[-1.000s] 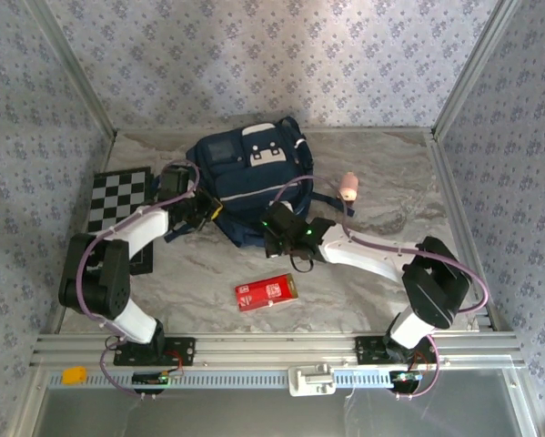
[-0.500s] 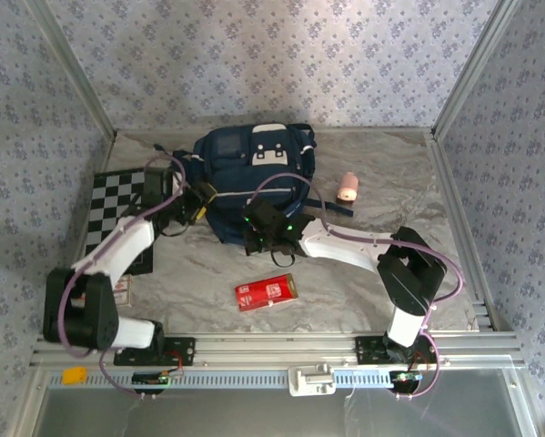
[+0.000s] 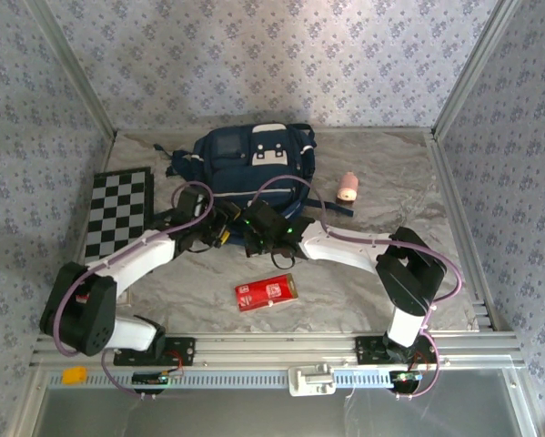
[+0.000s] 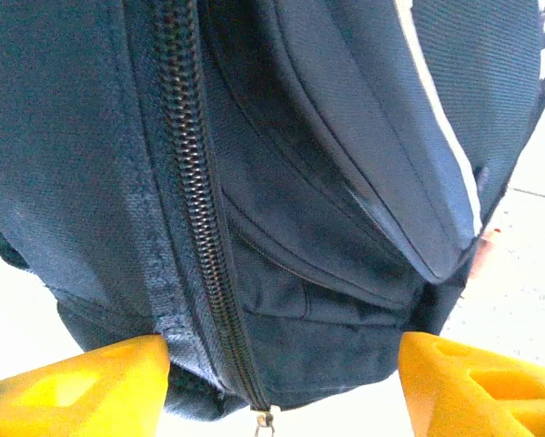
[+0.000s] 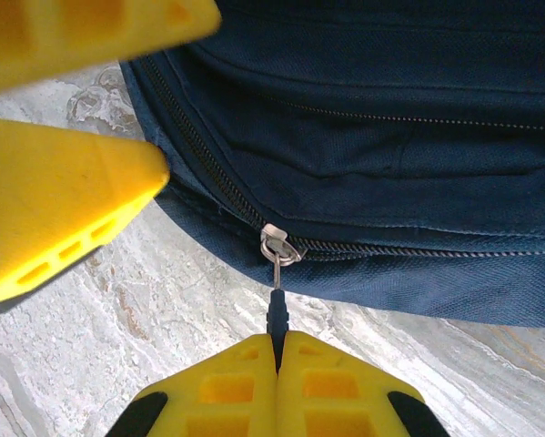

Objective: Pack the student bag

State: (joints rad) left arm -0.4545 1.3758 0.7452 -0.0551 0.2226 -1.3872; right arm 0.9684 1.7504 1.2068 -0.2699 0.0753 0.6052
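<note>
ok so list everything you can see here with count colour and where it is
student bag: one, navy with white patches, far middle of table
zip pull: one, dark tab on a metal slider, bag's near edge
checkerboard: one, black and white, left side of table
box: one, red, near middle of table
small object: one, pink, right of the bag
table: one, marbled grey, under everything
left tool: one, yellow fingers, open, a finger on either side of the bag's near end
right tool: one, yellow fingers, shut on the zip pull
</note>
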